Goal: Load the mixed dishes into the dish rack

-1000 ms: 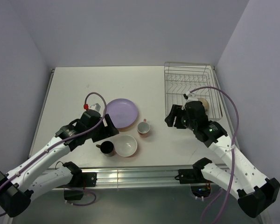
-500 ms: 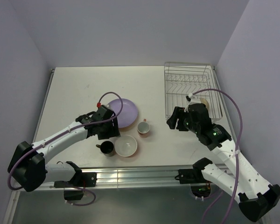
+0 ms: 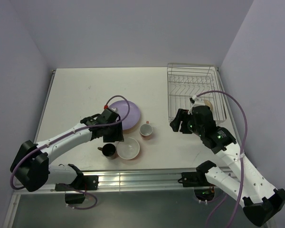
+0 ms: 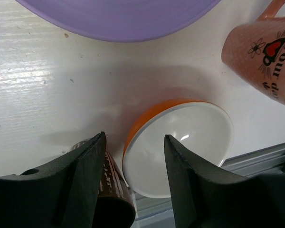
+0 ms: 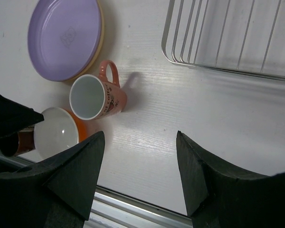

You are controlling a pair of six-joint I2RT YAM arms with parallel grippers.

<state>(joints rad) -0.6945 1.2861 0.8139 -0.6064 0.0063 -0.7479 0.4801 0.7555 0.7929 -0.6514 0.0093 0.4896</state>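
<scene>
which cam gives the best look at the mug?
Right wrist: the whole mug shows, handle, opening and some print. Left wrist shows the print large but crops the mug at the edge. Top external shows it whole but small.

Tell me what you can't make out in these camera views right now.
Pale dish in the dish rack: top view, mostly hidden by the right arm.
Pink mug print: left wrist view, cut off by the right edge.
Dark cup: left wrist view, mostly behind a left claw finger.
</scene>
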